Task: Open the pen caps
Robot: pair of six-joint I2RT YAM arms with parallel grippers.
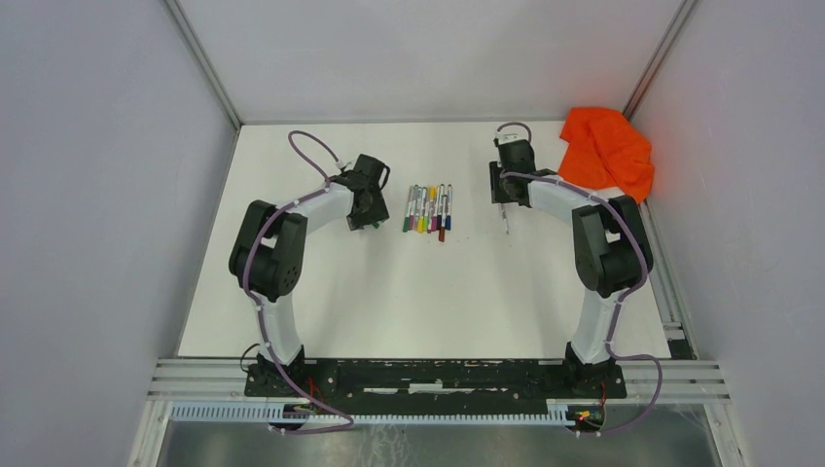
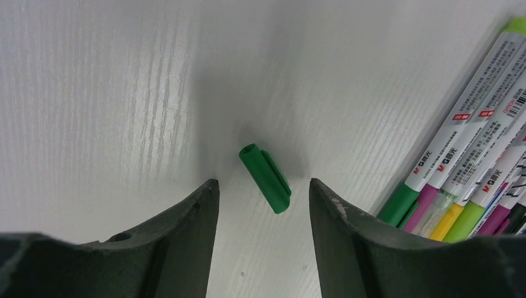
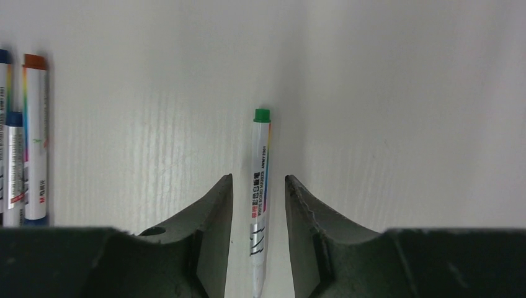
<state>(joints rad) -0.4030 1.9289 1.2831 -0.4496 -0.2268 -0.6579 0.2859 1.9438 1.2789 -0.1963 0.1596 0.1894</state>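
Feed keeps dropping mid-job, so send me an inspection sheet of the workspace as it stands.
Surface: white table, no spills or marks seen.
Job's things: row of pens at centre; green cap lying loose left of the row; green-ended pen lying alone right of it.
Clutter: orange cloth crumpled in the far right corner.
Grippers: left claw open, fingers either side of the green cap, not touching; right claw open, straddling the green-ended pen's barrel, gaps both sides.
Cables: purple cables run along both arms, clear of the pens.
Surroundings: grey walls on three sides; metal rails at the near edge.
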